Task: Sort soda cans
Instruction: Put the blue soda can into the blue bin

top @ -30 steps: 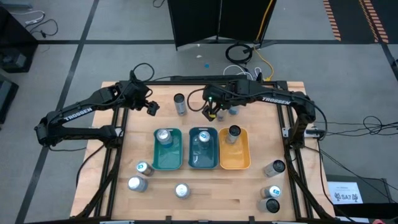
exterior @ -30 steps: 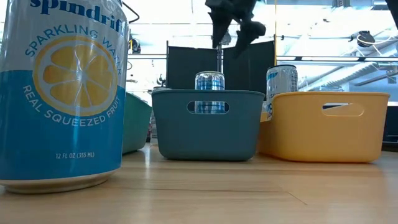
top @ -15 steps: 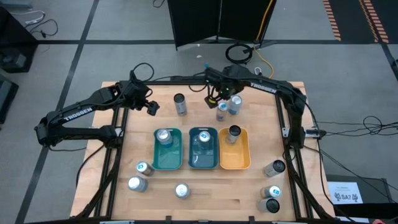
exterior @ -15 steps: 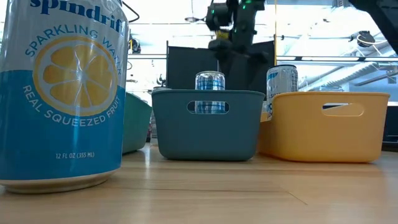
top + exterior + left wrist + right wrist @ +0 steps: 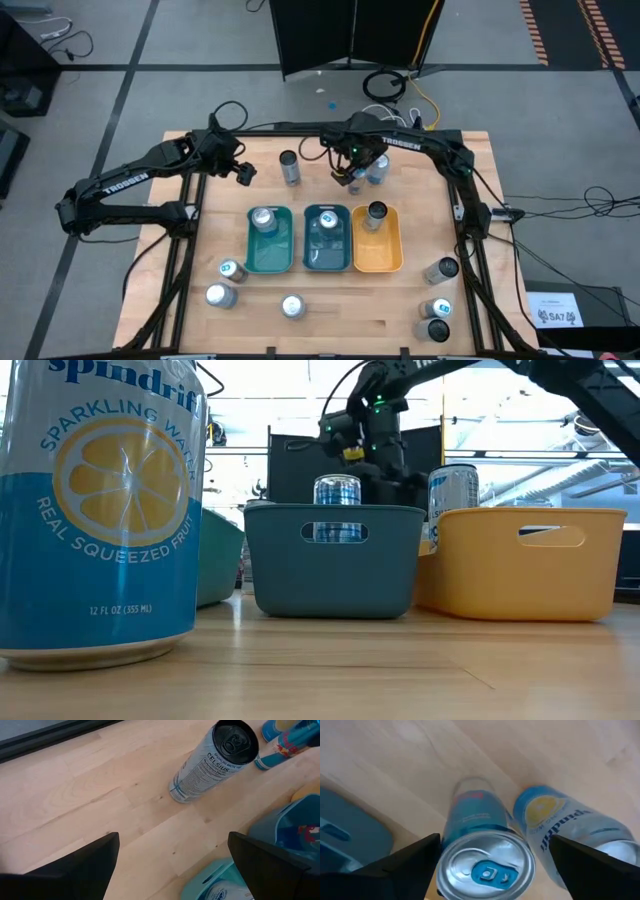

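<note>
Your right gripper (image 5: 352,170) hovers spread wide over a blue-tabbed can (image 5: 482,856) at the table's far side.
A Spindrift can (image 5: 570,827) stands just beside it, crowding one side. Your left gripper (image 5: 172,865), also wide and empty, waits near a Celsius can (image 5: 212,762). Three trays (image 5: 322,262), green, teal and orange, hold one can each. I count twelve cans in the high view.

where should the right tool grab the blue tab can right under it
Grip the blue-tab can round its side wall, just below the rim, coming straight down. It stands upright, and the right tool straddles it, open. The Spindrift can crowds one side, so keep the fingers clear of it.
</note>
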Tool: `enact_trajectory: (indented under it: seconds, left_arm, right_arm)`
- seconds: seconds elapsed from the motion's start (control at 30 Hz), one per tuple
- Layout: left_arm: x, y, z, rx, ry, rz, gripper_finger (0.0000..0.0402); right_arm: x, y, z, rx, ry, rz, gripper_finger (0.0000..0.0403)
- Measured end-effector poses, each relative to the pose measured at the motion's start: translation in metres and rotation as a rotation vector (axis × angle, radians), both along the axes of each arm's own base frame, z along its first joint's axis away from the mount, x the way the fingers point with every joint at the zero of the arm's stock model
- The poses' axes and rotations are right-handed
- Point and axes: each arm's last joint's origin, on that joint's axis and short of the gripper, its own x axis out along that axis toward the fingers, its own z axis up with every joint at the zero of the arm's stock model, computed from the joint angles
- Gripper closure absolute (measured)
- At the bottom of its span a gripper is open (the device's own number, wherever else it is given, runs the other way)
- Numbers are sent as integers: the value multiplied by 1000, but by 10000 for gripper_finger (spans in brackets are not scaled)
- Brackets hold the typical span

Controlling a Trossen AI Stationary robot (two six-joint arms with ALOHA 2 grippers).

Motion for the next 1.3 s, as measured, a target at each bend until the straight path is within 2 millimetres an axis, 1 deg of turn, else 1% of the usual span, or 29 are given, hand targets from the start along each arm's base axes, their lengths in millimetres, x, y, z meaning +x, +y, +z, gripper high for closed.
enact_trajectory:
  seconds: [0.13,0.33,0.43,0.5,0.6,0.77,0.9,1.07,1.17,1.3]
  left_arm:
    - [0,0,0,0,0,0,20]
    - [0,0,0,0,0,0,20]
    - [0,0,0,-2,-1,3,20]
    - [0,0,0,-2,-1,2,20]
    - [0,0,0,-2,-1,3,20]
    - [0,0,0,-1,0,1,20]
    - [0,0,0,23,16,-37,20]
    - [0,0,0,79,54,-128,20]
    - [0,0,0,116,79,-188,20]
    - [0,0,0,143,98,-233,20]
  right_arm:
    - [2,0,-6,28,7,10,86]
    - [3,0,-6,28,2,18,182]
    - [2,1,-4,28,0,19,185]
    - [0,2,1,21,-9,20,185]
    - [-8,5,22,-7,-57,16,185]
    - [-27,17,66,-63,-180,-23,185]
    - [-42,37,108,-119,-361,-24,185]
    - [-49,69,148,-169,-604,22,184]
    - [-54,90,165,-170,-707,78,184]
    - [-51,115,172,-154,-765,152,184]
